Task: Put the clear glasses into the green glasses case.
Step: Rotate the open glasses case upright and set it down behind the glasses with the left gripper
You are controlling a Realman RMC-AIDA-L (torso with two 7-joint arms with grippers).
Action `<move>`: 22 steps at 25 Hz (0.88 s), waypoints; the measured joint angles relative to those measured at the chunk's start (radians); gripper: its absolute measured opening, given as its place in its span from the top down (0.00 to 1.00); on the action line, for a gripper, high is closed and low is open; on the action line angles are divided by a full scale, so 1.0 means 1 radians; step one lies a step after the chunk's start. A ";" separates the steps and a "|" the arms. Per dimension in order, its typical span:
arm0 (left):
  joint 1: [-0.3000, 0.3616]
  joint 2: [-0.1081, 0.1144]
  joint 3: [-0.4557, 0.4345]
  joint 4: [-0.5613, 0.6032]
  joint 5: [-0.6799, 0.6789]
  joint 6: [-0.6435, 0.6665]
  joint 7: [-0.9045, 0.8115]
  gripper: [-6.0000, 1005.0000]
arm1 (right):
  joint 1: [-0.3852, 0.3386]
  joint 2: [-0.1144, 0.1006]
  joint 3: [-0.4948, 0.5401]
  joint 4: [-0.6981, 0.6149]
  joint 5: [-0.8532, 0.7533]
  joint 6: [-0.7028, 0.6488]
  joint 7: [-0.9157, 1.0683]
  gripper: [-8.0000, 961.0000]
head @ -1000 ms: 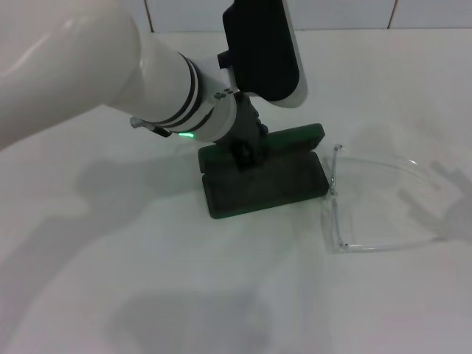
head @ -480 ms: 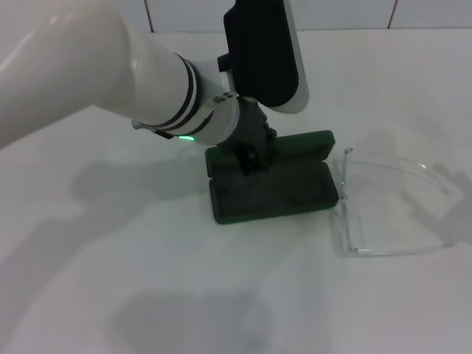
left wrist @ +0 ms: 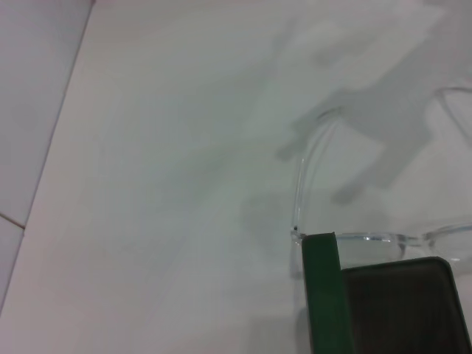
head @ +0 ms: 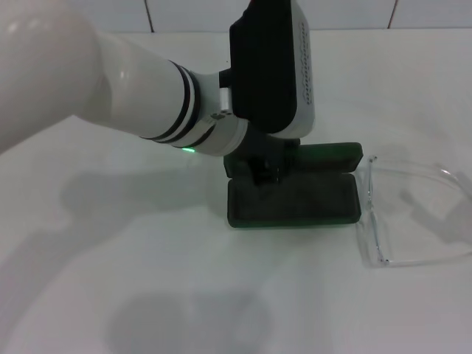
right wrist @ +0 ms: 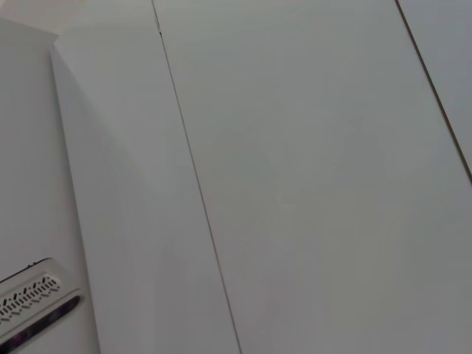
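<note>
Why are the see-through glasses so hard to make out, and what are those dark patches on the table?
Head view: the clear glasses show mostly as bright edge glints against the white table; the grey patches are soft shadows, the largest under the left arm. Left wrist view: shadows fall across the glasses' arm beside the green glasses case. Right wrist view: plain pale panels and a white part with a vented grille.

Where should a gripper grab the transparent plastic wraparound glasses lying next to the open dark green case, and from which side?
I'd grip the near straight arm of the clear plastic wraparound glasses from above, jaws across it. The glasses lie unfolded on the white table, and that thin arm is clear of the dark green hard case. The left gripper is at the case.
</note>
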 joint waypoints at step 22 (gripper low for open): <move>0.009 -0.002 0.000 -0.037 0.029 -0.036 0.067 0.81 | -0.010 0.000 0.000 0.000 0.000 -0.004 0.000 0.17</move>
